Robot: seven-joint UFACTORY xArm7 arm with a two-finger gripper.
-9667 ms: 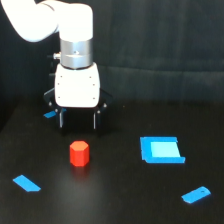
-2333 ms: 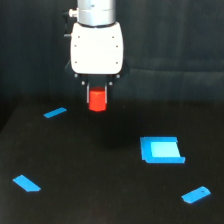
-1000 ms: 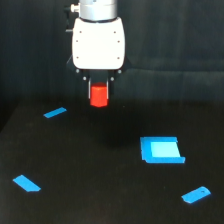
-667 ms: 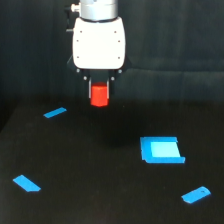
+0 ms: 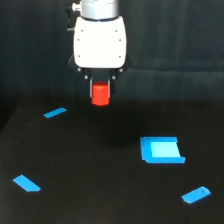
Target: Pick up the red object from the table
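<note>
The red object [image 5: 100, 95], a stubby red-orange block, hangs in the air well above the black table [image 5: 100, 170]. My gripper [image 5: 100, 93] is shut on it, its dark fingers pressing the block's two sides. The white gripper body sits directly above, near the top middle of the exterior view. The block's top is hidden between the fingers.
Flat blue pieces lie on the table: a square tray-like one [image 5: 161, 150] at the exterior view's right, a small strip [image 5: 55, 113] at the left back, another [image 5: 27, 183] at the front left, and one [image 5: 196, 195] at the front right. A dark backdrop stands behind.
The gripper went from open above the block on the table to shut on it and lifted. Over the last second it has risen only slightly.
</note>
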